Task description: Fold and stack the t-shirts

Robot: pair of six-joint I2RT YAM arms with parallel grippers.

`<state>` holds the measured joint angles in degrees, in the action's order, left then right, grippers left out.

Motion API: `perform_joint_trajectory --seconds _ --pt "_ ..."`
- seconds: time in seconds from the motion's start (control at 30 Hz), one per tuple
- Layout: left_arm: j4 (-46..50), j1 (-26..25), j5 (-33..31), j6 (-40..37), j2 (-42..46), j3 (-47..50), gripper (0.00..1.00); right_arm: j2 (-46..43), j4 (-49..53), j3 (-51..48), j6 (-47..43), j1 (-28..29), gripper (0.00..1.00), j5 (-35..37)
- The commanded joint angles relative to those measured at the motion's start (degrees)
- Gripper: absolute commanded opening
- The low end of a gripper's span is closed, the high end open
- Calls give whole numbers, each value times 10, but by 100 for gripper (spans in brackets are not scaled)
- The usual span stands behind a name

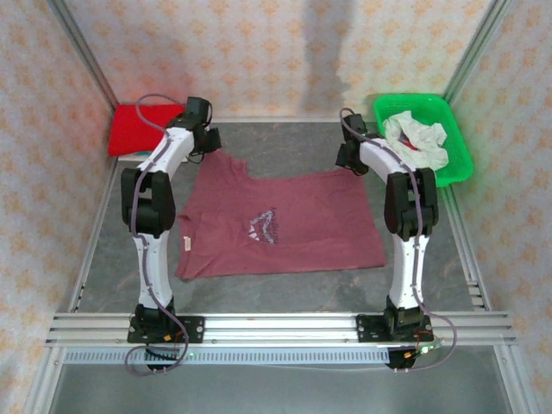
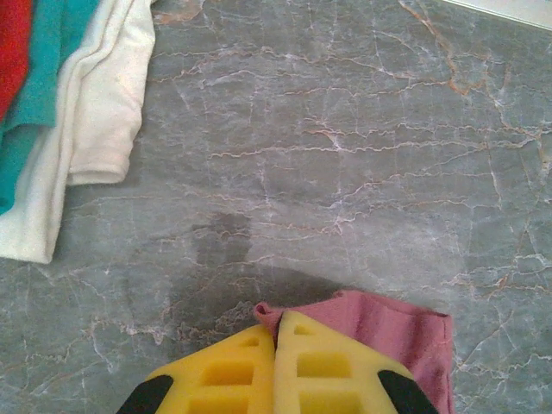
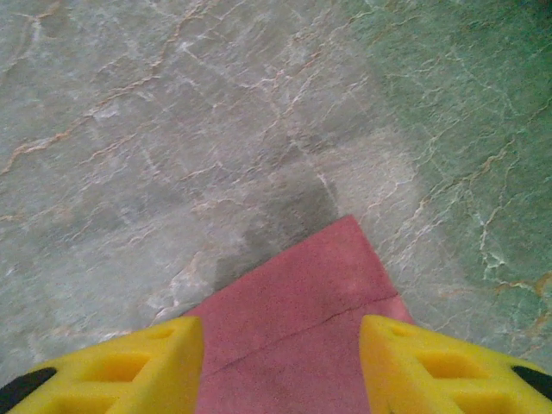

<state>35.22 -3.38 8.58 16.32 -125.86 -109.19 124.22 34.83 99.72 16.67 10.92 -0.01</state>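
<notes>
Both arms reach forward from the near rail, elbows raised, to the far corners of the maroon t-shirt [image 1: 293, 228], which lies spread flat in the middle of the desk [image 2: 345, 172]. The left claw [image 2: 276, 326] is pressed together, pinching the shirt's far-left corner. The right claw [image 3: 278, 326] is spread wide, one finger on either side of the far-right corner; whether it touches the cloth I cannot tell. A stack of red, teal and white t-shirts [image 2: 86, 112] lies just to the left of the left claw.

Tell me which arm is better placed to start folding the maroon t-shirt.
Left, likely: the left gripper is shut on a corner of the maroon t-shirt; the right gripper is open, merely straddling another corner.
</notes>
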Motion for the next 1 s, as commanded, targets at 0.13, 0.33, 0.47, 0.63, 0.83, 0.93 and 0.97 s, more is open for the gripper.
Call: perform_joint_trajectory --seconds 0.13,0.33,0.47,0.63,0.83,0.93,0.97 --pt "-36 -1 2 -10 46 37 0 86 94 125 3 -10 53 25" --pt "-46 -1 9 -7 49 51 0 148 140 214 11 -10 54 29" --pt "-60 -1 13 -1 63 73 0 165 150 233 14 -10 55 43" --pt "-70 -3 12 5 81 92 0 182 169 250 17 -11 51 47" --pt "-74 -3 6 10 81 92 0 176 154 231 25 -10 25 35" --pt "-65 -3 -2 8 70 76 0 160 137 215 29 -10 16 38" --pt "-62 -3 -4 7 66 70 0 155 133 214 29 -10 12 38"
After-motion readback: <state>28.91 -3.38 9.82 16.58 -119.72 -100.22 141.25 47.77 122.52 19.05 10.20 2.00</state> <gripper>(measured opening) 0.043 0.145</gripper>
